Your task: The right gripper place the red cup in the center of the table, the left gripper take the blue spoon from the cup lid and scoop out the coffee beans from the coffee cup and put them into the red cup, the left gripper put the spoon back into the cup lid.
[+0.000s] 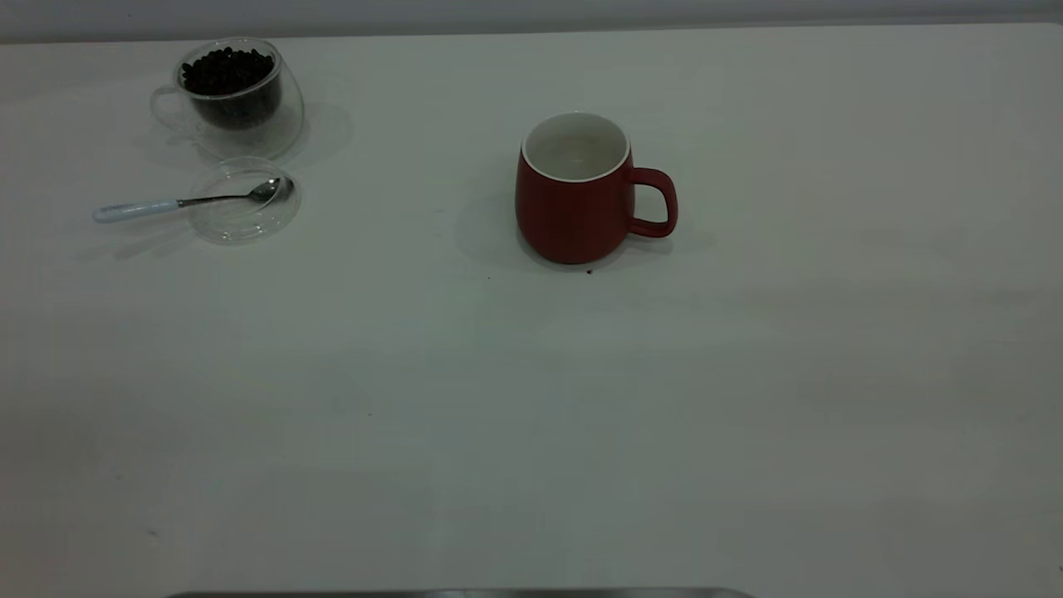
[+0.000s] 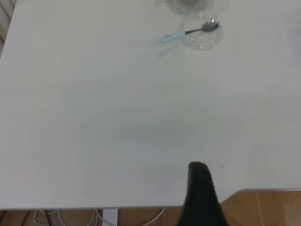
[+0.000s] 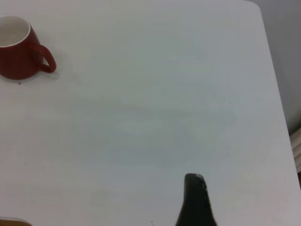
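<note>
1. clear glass coffee cup (image 1: pixel 237 95) far left at back of table (image 1: pixel 531 415), full of coffee beans (image 1: pixel 227 70).
2. cup lid (image 1: pixel 245 201) just in front of it; blue spoon (image 1: pixel 178 202) w/ bowl in lid, handle sticking out left.
3. red cup (image 1: pixel 575 195) upright near center, handle to right, inside looks empty.
4. left gripper (image 2: pixel 200 195) over near table edge, well apart from spoon; open or closed, can't tell.
5. right gripper (image 3: pixel 195 200) over bare table, well apart from red cup; likewise can't tell.

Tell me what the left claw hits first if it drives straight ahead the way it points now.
Probably the cup lid: the left claw points up the bare table, and the cup lid with the blue spoon sits about in line, though depth is unclear.
</note>
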{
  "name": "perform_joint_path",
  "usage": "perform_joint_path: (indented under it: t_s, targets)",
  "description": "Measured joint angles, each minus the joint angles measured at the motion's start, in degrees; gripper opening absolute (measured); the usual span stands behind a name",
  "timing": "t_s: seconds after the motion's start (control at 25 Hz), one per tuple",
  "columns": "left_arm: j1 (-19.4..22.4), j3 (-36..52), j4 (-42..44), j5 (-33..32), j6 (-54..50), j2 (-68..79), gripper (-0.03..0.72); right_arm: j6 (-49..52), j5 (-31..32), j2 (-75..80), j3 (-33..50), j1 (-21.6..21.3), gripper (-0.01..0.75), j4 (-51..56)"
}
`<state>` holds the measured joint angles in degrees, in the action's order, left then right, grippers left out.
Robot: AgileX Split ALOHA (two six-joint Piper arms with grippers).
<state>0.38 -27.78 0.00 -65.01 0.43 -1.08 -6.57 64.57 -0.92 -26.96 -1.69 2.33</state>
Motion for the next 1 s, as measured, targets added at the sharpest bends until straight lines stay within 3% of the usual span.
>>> perform_joint_path:
  t_s: [1.0]
  targets:
    - [0.0, 0.0, 0.0, 0.0, 0.0, 0.0, 0.595, -0.3, 0.0, 0.0, 0.0, 0.0, 0.590, -0.7]
